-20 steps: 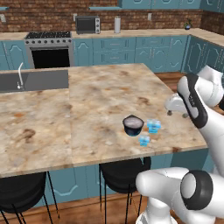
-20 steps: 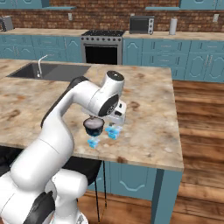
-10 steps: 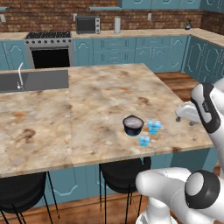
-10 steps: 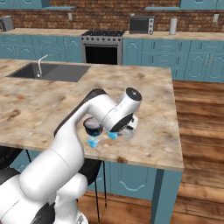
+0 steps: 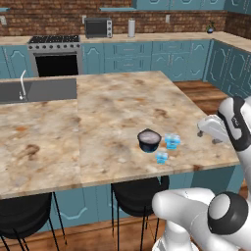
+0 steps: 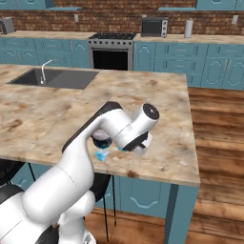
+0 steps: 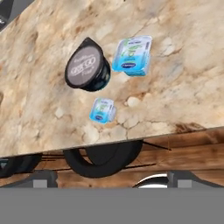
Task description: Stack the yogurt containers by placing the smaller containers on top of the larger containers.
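The pincer (image 5: 210, 131) has barely moved over the last second: it stood above the counter beside the cups, and now hangs a little lower, still right beside the group. Its fingers are spread; the hand camera shows the tips wide apart at the bottom of its view. It carries nothing that I can see, so no cup has been picked up yet and the stacking is not begun. My reading is that the arm is lining up a fresh approach from the side.

Ahead of the pincer in the hand view, the three containers sit close together on the counter (image 7: 183, 83). The bigger blue cup (image 7: 132, 55) lies nearest the pincer's side, just beside the dark tub (image 7: 86, 64) but apart from it. The smaller blue cup (image 7: 103, 110) sits toward the counter's front edge, apart from both. The tub's pale lid is bare, free to take a cup.

The front edge runs close to the smaller blue cup, with a black stool (image 7: 105, 158) below it, so a nudge that way could send the cup off. On the far side of the tub the stone top lies open and wide toward the sink (image 5: 37, 90), giving good room to work from above.
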Robot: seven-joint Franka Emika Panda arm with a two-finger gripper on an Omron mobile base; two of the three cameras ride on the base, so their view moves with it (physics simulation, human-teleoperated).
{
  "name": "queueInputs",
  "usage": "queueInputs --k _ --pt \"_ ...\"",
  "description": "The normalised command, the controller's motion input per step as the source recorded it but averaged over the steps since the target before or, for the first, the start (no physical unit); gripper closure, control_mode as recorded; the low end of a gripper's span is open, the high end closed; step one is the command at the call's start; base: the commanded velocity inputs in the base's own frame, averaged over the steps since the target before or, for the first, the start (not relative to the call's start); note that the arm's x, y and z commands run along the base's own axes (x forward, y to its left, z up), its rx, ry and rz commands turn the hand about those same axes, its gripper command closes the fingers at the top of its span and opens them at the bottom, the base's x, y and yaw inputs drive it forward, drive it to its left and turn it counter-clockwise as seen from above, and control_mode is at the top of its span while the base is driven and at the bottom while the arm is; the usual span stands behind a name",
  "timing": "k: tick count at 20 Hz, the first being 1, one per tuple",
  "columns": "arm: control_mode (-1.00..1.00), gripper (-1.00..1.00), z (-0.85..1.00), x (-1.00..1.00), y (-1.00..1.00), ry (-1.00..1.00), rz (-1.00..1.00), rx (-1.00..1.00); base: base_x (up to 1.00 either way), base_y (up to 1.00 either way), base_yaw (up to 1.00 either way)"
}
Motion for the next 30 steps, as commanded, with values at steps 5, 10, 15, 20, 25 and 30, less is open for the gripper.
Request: queueInputs --k 5,10,15,20,25,30 --pt "-1.0 -1.0 -0.15 0.03 0.0 0.0 -0.07 0.03 0.0 0.0 0.0" --pt "-1.0 -1.0 -0.1 0.11 0.0 0.0 -0.06 0.01 0.0 0.0 0.0" --pt "-1.0 -1.0 -0.06 0.2 0.06 0.0 -0.05 0.0 0.0 0.0 0.0" --pt "-1.0 -1.0 -0.15 0.27 0.08 0.0 0.0 0.0 0.0 0.0 0.0" --pt "-1.0 -1.0 -0.2 0.28 0.05 0.0 0.0 0.0 0.0 0.0 0.0" --pt "-1.0 -1.0 -0.16 0.26 0.0 0.0 0.0 0.0 0.0 0.0 0.0"
